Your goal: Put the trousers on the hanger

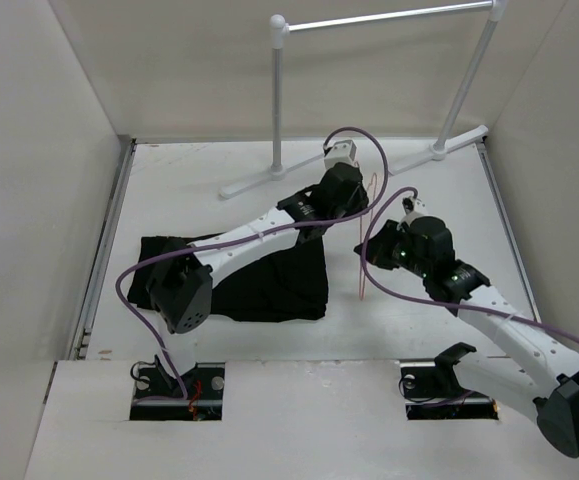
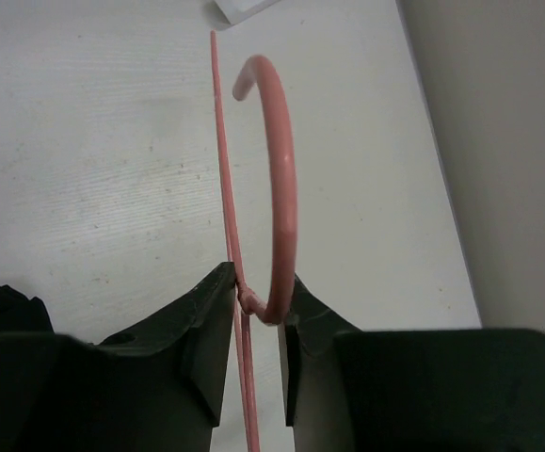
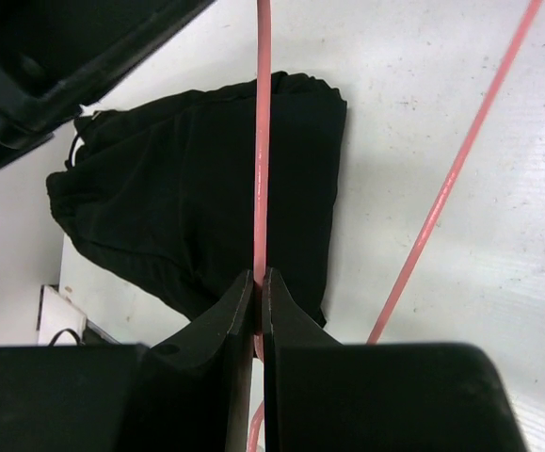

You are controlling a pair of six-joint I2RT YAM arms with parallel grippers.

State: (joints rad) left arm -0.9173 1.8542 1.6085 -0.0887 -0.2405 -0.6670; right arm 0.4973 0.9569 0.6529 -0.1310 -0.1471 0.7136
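The left gripper (image 2: 256, 299) was closed narrowly on the twisted neck of the hanger (image 2: 287, 188), just below its hook. The right gripper (image 3: 261, 287) was pinched tight on one straight wire of the same hanger. The trousers (image 1: 279, 285) lay folded on the white surface (image 1: 399, 330) near the hanger, partly under the left arm (image 1: 259, 235).

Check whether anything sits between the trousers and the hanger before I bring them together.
Nothing lies on the bare table between the trousers and the hanger, gripped by the left gripper and right gripper. The left arm does stretch across above the trousers, though.
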